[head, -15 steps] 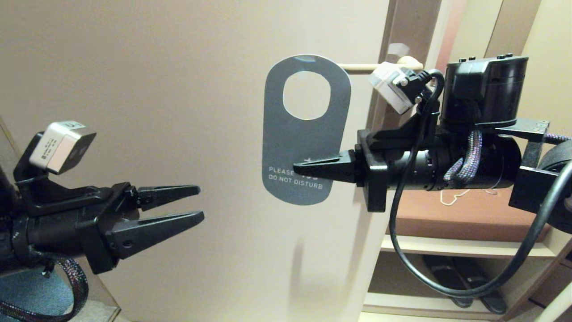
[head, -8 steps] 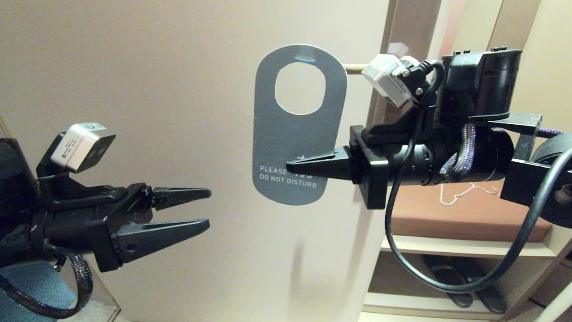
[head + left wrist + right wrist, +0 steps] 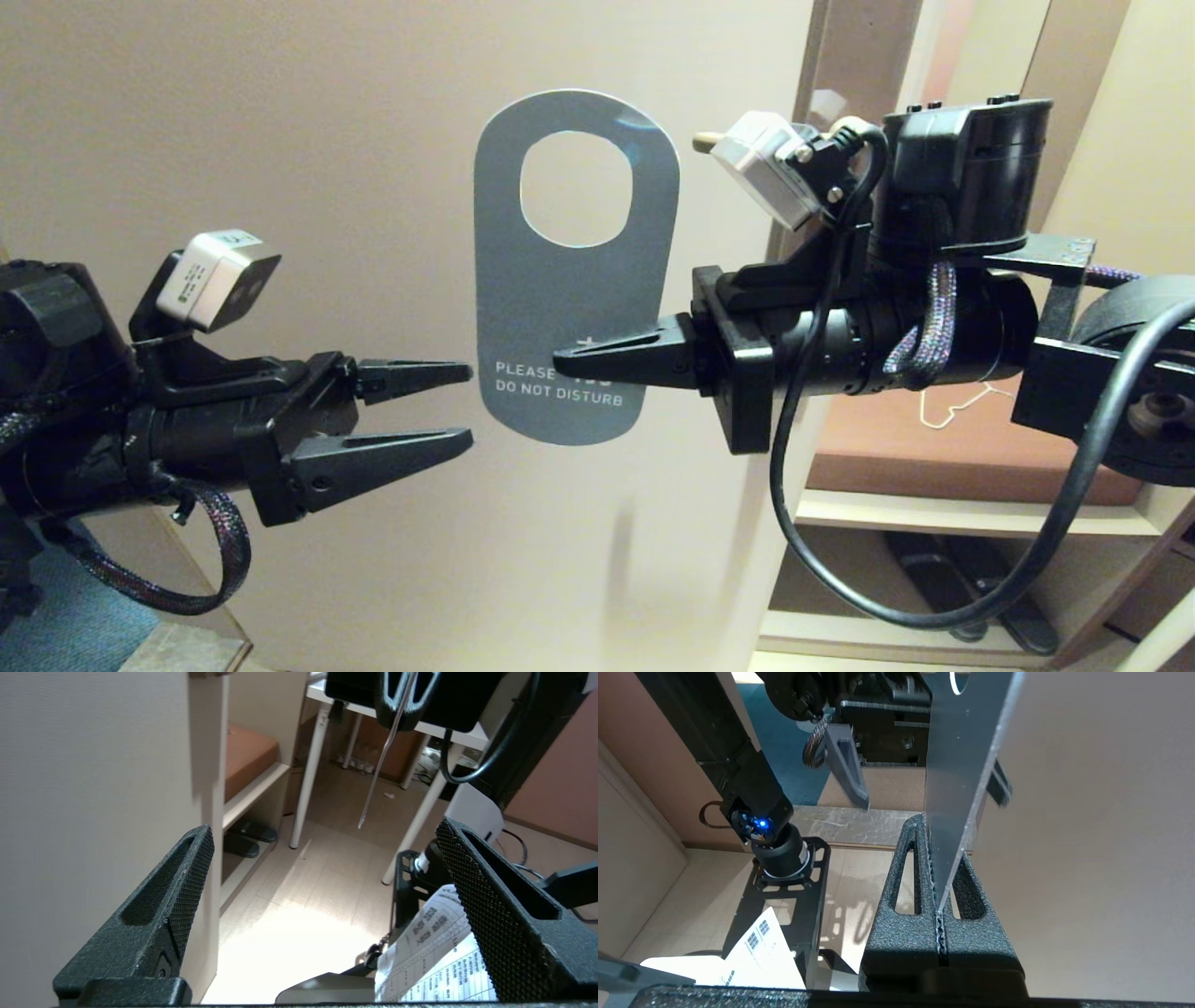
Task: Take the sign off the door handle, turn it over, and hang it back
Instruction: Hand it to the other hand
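Left gripper (image 3: 462,404): fingers wide apart, just beside sign | Right gripper (image 3: 571,359): fingers pinching sign (image 3: 574,280), blue side out, clear of door handle (image 3: 705,141) | Step: handover for flipping; left must grip opposite edge.

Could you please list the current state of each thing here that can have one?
sign: off the handle, upright, "DO NOT DISTURB" side facing the head camera.
door handle: bare, mostly hidden.
right gripper: shut on the sign's lower part.
left gripper: open, beside the sign.

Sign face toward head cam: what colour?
Grey-blue with white lettering on the sign; head view shows it best.
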